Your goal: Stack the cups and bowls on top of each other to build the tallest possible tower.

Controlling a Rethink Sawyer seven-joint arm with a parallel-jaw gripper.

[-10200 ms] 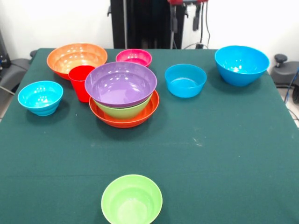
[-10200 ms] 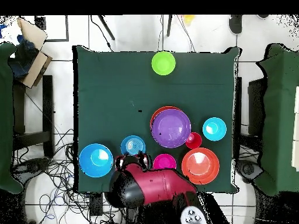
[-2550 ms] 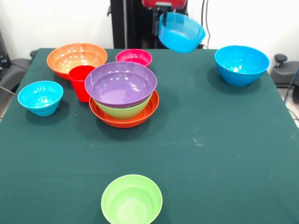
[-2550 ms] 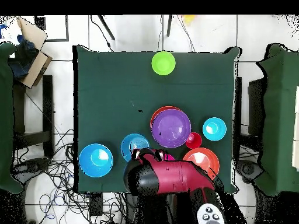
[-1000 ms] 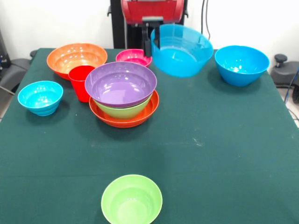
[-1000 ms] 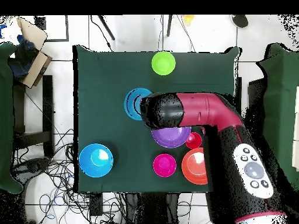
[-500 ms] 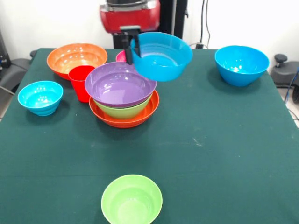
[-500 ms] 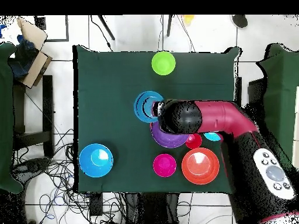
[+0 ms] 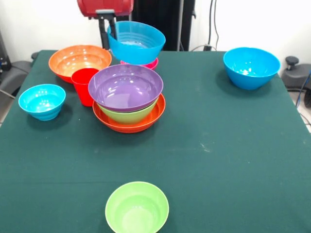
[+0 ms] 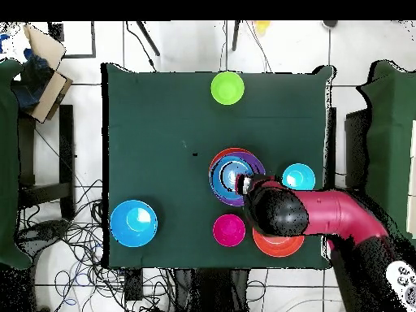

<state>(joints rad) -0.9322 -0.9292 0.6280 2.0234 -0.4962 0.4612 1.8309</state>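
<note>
My gripper (image 9: 109, 30) is shut on the left rim of a medium blue bowl (image 9: 137, 42), holding it tilted in the air. In the overhead view this blue bowl (image 10: 231, 175) hangs over the tower, with the gripper (image 10: 246, 185) at its rim. The tower (image 9: 127, 99) is a purple bowl (image 9: 125, 87) in a green bowl (image 9: 127, 115) in a wide orange bowl (image 9: 130, 125). The red cup (image 9: 84, 85) stands left of it. Behind the held bowl, only an edge of the magenta bowl (image 9: 147, 64) shows.
Loose on the green cloth are a wide orange bowl (image 9: 80, 59), a small light-blue bowl (image 9: 42, 101), a large blue bowl (image 9: 251, 67) and a green bowl (image 9: 137, 208). From above, the arm (image 10: 280, 213) covers the red cup and part of the orange bowl (image 10: 276, 242).
The arm has swung the blue bowl leftward and higher in the front view. From above the bowl has moved from beside the tower to over the purple bowl.
</note>
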